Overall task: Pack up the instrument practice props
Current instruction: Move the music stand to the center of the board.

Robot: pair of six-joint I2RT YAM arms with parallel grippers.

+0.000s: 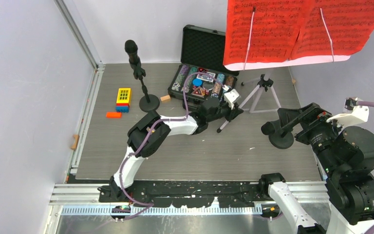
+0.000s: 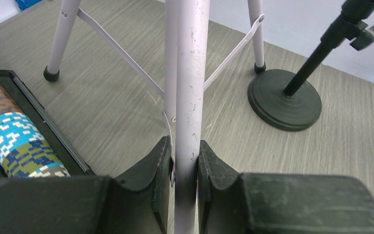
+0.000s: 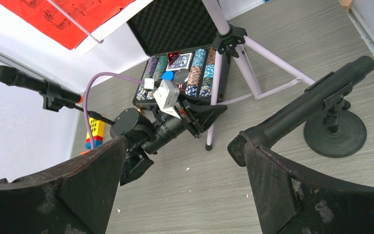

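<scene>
- The music stand (image 1: 282, 62) is at the back right of the table (image 1: 126, 156). Its white rack sits high and carries the red pages (image 1: 272, 29), and its tripod is planted just beside the open chip case (image 1: 202, 46).
- The left gripper (image 2: 184, 146) is clamped low on one tripod leg (image 2: 191, 73), with both pads pressed against the tube and no gap showing.
- The right gripper (image 3: 182, 146) has its fingers spread wide and holds nothing. The near microphone (image 3: 302, 105) leans on its pole, its head just beside the finger on the right of the wrist view (whether they touch, I cannot tell).
- The far microphone (image 1: 131, 48) stands upright at the back left, near the toy blocks (image 1: 123, 97).
- The stand probably handles as stiff and light but top-heavy. The painted tube looks smooth, so a low hold on one leg may slip or let the rack swing, and a second hold higher on the centre post would likely steady it.
- The pages are thin and pinned only by two slim white retainers. They could slide or crease, so they are best lifted flat by an edge.
- Each microphone seems to carry its weight in its round base, so the pole just above the base is the likely place to grip.
</scene>
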